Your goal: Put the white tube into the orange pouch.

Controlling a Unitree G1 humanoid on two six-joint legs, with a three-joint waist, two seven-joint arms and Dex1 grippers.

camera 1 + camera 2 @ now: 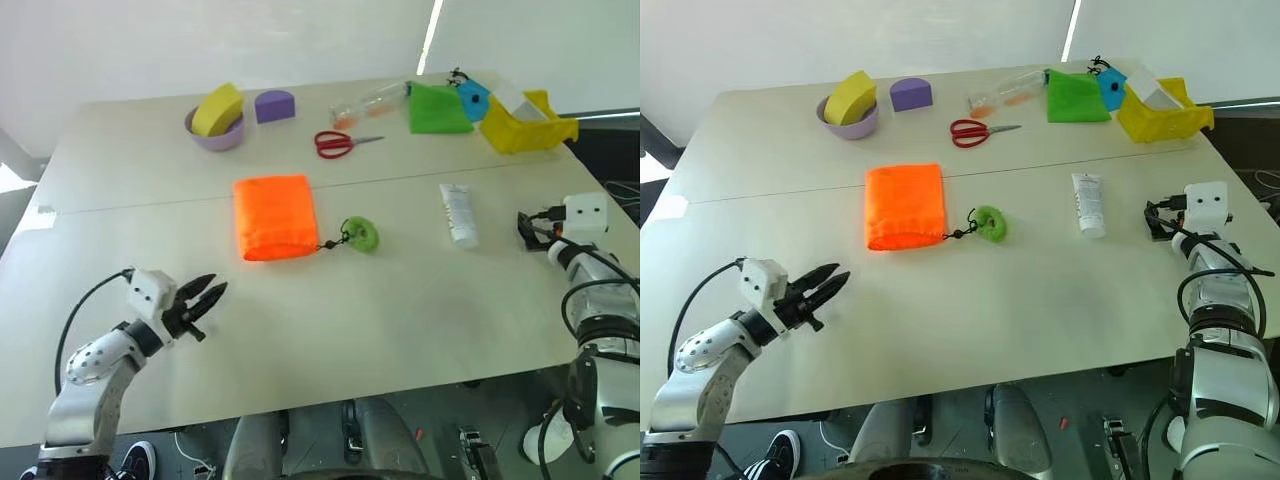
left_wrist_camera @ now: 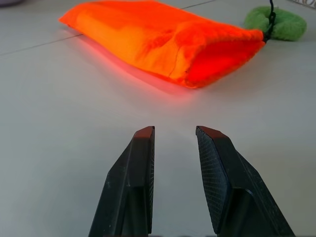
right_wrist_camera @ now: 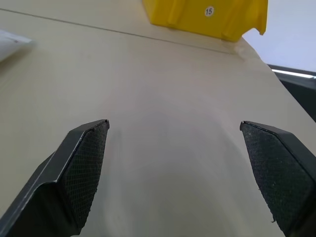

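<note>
The orange pouch [image 1: 274, 216] lies flat at the middle of the table, its mouth toward me. Its black cord ends in a green ring toggle [image 1: 361, 234] to the right of it. The white tube [image 1: 458, 213] lies further right, cap toward me. My left gripper [image 1: 205, 298] hovers low over the near left of the table, pointing at the pouch's mouth [image 2: 217, 54], open with nothing between its fingers. At the table's right edge, just right of the tube, my right gripper [image 1: 527, 232] is wide open and empty; the tube's crimped end [image 3: 10, 39] sits off to its side.
Along the far edge are a purple bowl [image 1: 217, 135] holding a yellow sponge, a purple block [image 1: 274, 105], a clear bottle [image 1: 370, 103], red scissors [image 1: 340, 143], a green folded cloth [image 1: 437, 110] and a yellow bin [image 1: 520, 128].
</note>
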